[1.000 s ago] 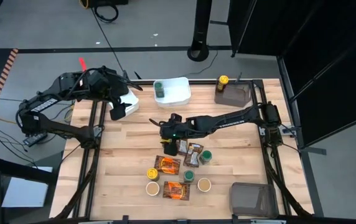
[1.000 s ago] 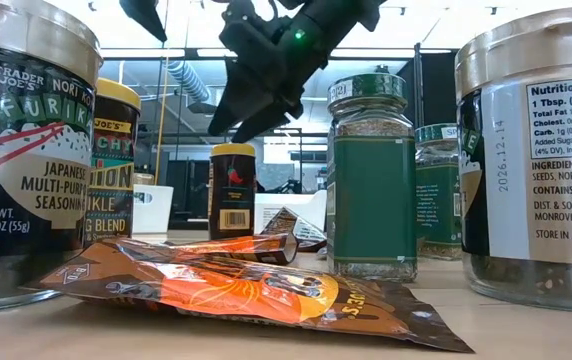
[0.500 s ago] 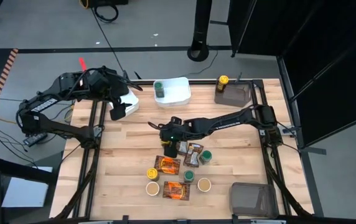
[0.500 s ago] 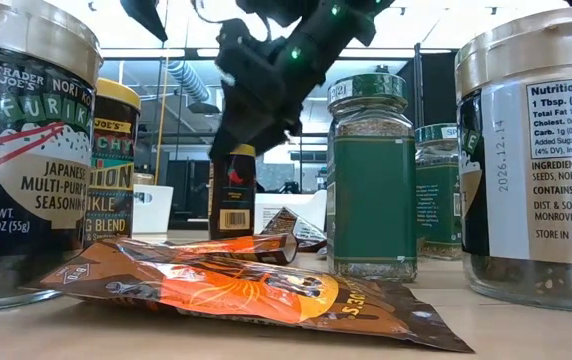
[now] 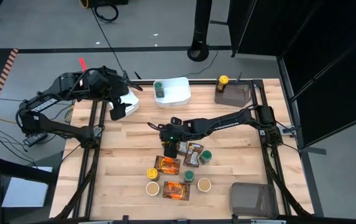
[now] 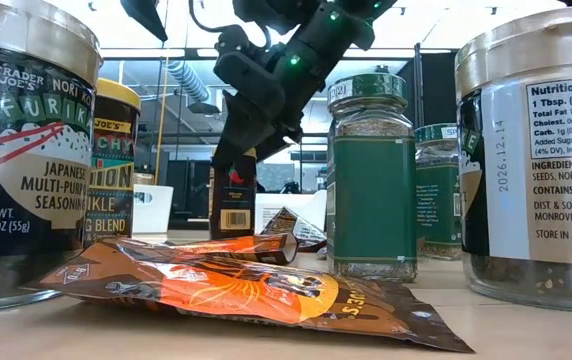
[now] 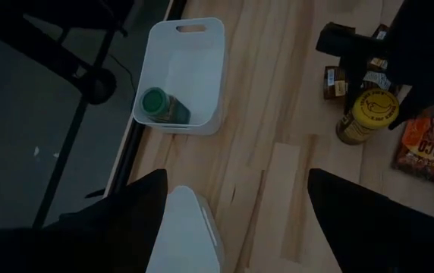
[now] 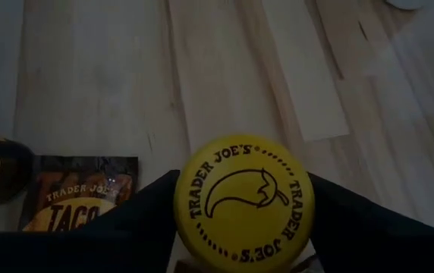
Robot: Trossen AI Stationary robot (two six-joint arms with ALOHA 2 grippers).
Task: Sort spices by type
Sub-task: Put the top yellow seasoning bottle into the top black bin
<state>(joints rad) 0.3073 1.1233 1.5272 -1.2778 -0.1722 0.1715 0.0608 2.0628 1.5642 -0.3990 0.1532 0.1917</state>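
My right gripper is open, pointing down over a black jar with a yellow lid. The jar stands upright on the table, with one finger on either side of its top. Around it lie orange-and-brown packets, with green-lidded jars, tan-lidded jars and another yellow-lidded jar. One green-lidded jar lies in a white tub. My left gripper waits open at the far left. My right gripper comes from above with a finger on each side of the yellow lid. The lid covers the place where they would meet the jar, so I cannot tell whether they touch it. The jar stands on the table.
A second white tub sits under my left gripper. A brown bin at the far right has a yellow-lidded jar standing at its far left corner. A grey bin stands at the near right. Bare wood lies left of the cluster.
My right gripper has come down over the yellow-lidded jar, so that its fingers now reach past the lid on both sides. The jar has stayed in place.
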